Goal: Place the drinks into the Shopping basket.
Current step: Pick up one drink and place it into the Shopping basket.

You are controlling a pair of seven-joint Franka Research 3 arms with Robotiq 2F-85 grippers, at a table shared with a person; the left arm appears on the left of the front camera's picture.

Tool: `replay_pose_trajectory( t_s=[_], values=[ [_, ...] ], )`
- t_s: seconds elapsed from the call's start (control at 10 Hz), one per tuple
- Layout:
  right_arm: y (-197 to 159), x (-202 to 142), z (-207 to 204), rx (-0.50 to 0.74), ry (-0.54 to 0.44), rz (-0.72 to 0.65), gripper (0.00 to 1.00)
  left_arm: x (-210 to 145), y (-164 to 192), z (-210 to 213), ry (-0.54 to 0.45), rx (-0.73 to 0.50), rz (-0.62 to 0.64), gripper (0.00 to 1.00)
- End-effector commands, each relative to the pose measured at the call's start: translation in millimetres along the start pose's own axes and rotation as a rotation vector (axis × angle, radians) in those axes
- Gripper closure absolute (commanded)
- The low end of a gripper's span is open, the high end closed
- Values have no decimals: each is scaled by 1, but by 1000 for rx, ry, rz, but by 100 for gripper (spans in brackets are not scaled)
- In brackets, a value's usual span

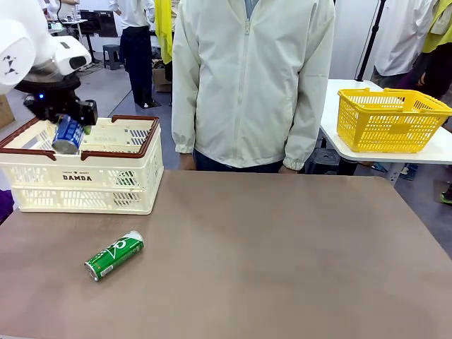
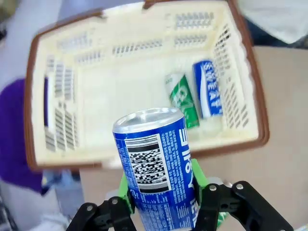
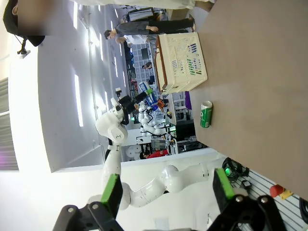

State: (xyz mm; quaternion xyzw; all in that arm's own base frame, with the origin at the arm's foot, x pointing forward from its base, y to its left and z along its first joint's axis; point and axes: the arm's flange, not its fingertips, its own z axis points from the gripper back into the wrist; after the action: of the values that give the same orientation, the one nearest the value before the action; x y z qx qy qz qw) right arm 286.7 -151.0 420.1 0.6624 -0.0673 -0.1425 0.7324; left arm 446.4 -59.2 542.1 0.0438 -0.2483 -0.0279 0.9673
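My left gripper (image 1: 70,126) is shut on a blue drink can (image 1: 67,138) and holds it tilted above the middle of the cream Shopping basket (image 1: 106,185). In the left wrist view the held blue can (image 2: 150,154) sits between the green pads of my left gripper (image 2: 162,186), over the basket (image 2: 96,72). A green can (image 2: 183,98) and a blue can (image 2: 208,89) lie inside the basket. Another green can (image 1: 114,255) lies on its side on the table in front of the basket. My right gripper (image 3: 167,190) is open and empty, well away from the basket (image 3: 180,62) and the green can (image 3: 206,114).
A person in a pale jacket (image 1: 251,78) stands at the far edge of the table, hands down. A yellow mesh basket (image 1: 392,120) sits on a separate white table at the right. The brown table top (image 1: 282,261) is bare in the middle and on the right.
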Motion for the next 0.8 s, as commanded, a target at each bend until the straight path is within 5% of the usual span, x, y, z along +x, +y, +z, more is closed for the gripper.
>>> replay_pose_trajectory(
  t_s=[0.0,0.7],
  values=[
    [1,-3,2,0,9,14,0,59,31,-32,-3,-73,-90,100],
    [1,-3,2,0,9,14,0,57,42,-139,161,-96,35,100]
  ],
)
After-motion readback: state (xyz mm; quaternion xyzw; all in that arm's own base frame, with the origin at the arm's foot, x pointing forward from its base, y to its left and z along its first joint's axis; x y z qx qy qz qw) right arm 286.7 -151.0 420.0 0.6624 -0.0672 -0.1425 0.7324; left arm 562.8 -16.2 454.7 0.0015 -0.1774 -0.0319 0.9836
